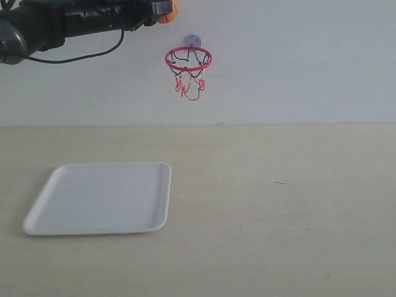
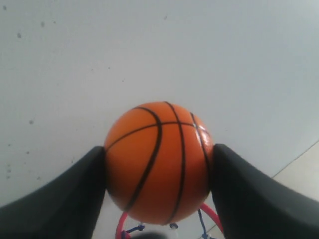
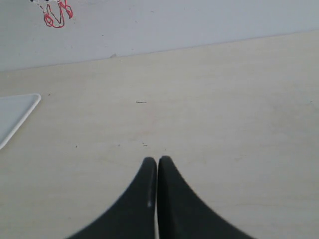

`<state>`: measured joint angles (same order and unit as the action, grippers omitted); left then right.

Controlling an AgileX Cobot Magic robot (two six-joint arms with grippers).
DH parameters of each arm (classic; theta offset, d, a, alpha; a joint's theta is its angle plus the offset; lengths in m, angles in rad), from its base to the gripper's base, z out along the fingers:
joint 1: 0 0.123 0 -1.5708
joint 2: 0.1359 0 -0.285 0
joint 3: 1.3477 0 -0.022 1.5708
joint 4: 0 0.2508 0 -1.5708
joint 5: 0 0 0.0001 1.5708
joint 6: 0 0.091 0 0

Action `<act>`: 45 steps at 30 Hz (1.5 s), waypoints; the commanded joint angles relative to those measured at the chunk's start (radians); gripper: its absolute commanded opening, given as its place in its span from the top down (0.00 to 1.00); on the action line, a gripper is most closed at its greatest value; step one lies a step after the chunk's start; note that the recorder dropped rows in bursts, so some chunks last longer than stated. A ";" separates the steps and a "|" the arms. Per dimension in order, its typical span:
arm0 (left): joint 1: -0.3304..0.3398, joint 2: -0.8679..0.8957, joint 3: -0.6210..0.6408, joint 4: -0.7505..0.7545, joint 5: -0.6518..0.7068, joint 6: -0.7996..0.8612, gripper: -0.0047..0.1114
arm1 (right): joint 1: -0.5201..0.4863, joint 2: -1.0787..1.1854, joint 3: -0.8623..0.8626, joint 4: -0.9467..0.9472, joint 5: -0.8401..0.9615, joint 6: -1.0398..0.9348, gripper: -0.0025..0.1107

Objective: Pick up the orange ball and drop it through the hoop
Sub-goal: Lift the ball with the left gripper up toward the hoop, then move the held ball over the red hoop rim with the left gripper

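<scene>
The orange ball (image 2: 158,160) with black seams is held between the black fingers (image 2: 65,199) of my left gripper (image 2: 158,159), which is shut on it. In the exterior view the ball (image 1: 168,11) shows at the top edge, up and to the left of the hoop (image 1: 188,59), close to the wall. The hoop's red ring (image 2: 121,228) peeks out from behind the ball in the left wrist view. Its net (image 3: 56,15) also shows in the right wrist view. My right gripper (image 3: 157,162) is shut with nothing in it, over the bare table; it is out of the exterior view.
A white tray (image 1: 99,198) lies on the pale wooden table (image 1: 278,204) at the left; its corner (image 3: 17,114) shows in the right wrist view. A light wall (image 1: 297,62) stands behind the hoop.
</scene>
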<state>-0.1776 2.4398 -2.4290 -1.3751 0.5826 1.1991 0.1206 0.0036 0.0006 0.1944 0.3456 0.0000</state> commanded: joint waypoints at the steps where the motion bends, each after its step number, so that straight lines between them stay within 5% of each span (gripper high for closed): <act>1: -0.018 0.027 -0.008 -0.011 -0.077 0.015 0.92 | 0.003 -0.004 -0.001 -0.003 -0.011 0.000 0.98; 14: -0.020 0.070 -0.008 -0.079 -0.132 0.017 0.92 | 0.003 -0.004 -0.001 -0.003 -0.011 0.000 0.98; 45: -0.032 0.097 -0.008 -0.102 0.125 0.099 0.92 | 0.003 -0.004 -0.001 -0.003 -0.011 0.000 0.98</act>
<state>-0.1998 2.5224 -2.4290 -1.4547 0.6974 1.2764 0.1206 0.0036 0.0006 0.1944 0.3456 0.0000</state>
